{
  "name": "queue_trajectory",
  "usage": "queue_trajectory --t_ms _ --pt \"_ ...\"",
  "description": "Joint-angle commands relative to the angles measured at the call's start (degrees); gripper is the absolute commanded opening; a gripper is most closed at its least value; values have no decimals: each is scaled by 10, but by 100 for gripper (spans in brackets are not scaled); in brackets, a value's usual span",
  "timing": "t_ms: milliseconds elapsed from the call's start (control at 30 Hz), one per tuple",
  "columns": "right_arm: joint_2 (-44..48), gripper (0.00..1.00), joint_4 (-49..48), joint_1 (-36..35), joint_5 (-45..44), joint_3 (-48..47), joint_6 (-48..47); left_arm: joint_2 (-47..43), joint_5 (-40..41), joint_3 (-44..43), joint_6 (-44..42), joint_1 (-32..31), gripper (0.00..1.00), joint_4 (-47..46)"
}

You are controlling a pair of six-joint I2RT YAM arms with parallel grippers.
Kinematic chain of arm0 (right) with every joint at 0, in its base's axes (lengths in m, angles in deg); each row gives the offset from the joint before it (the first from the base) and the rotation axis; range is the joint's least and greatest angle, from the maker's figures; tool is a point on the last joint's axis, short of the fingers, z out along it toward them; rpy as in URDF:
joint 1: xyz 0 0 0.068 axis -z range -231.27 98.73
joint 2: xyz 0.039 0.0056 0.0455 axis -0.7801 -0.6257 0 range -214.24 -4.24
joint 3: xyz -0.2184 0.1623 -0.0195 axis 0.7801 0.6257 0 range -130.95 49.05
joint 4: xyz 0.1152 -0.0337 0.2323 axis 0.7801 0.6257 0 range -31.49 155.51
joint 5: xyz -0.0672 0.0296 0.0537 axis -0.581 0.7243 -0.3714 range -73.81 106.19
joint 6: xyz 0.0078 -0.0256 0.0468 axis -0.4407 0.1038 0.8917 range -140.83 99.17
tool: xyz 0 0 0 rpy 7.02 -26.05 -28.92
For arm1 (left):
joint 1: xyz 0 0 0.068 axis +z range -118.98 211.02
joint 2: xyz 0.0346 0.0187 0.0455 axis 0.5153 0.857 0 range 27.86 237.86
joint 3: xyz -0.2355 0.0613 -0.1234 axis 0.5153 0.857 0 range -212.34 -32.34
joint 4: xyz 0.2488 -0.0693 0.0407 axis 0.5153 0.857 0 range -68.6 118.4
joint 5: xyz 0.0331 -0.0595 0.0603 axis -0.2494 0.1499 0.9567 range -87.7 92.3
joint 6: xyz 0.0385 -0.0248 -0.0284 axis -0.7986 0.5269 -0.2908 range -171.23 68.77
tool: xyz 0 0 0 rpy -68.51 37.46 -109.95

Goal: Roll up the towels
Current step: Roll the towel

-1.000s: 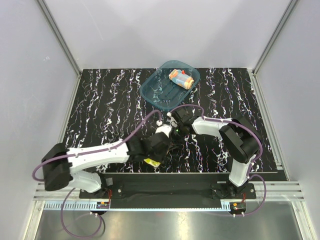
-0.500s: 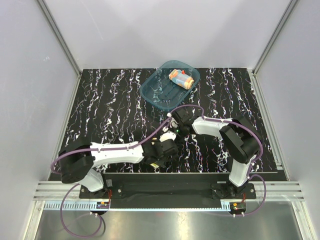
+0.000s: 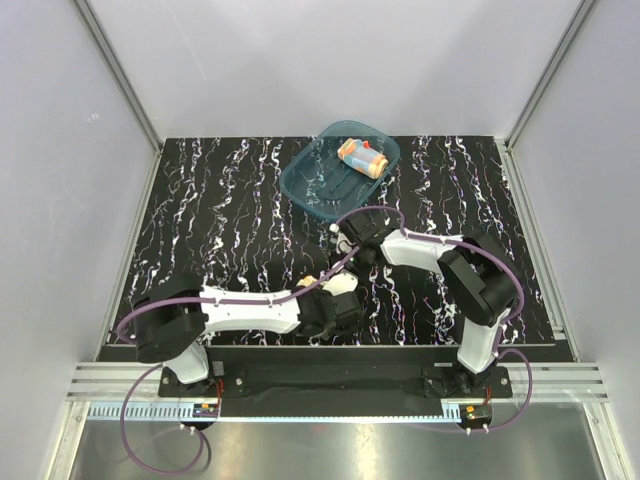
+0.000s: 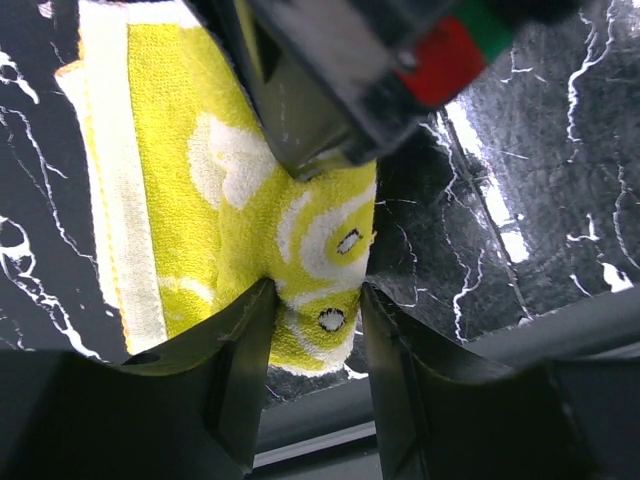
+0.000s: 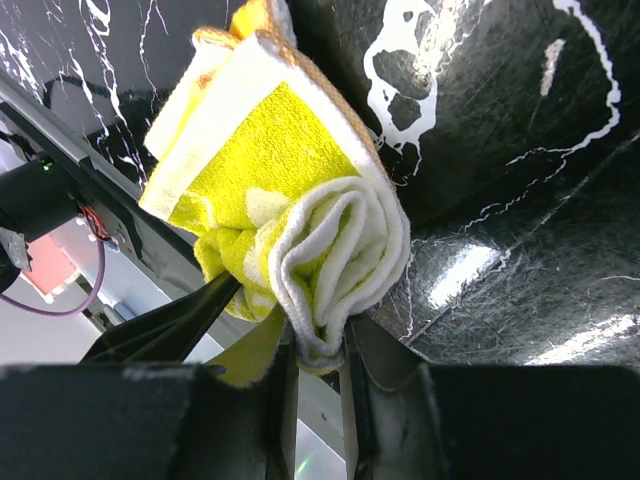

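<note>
- yellow towel (image 4: 180,200): terry cloth with a fuzzy looped pile, matt; a flatter, smoother woven band runs along one edge.
- table (image 3: 200,220): black with white veins, smooth and glossy, throwing back the light.
- tub (image 3: 318,185): teal see-through plastic, shiny.
- dotted towel (image 3: 362,157): soft matt cloth.
- left gripper fingers (image 4: 235,370): dark, smooth and matt, plastic by the look.

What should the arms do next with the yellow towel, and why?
Probably close the left gripper on the towel and let go with the right: the right gripper pinches a bunched edge of the yellow towel, the rest is folded and bunched up, and the left gripper is part open around the towel.
</note>
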Motion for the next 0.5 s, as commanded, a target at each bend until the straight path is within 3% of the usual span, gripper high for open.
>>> queue_trajectory --t_ms 0,233,467 --pt "-10 18 18 -2 -15 -26 -21 33 34 -5 16 -11 45 56" --pt "-33 20 25 -1 -10 -36 -32 40 56 22 34 -22 44 65" --pt "-48 25 18 13 11 -33 -43 40 51 27 25 -23 16 47"
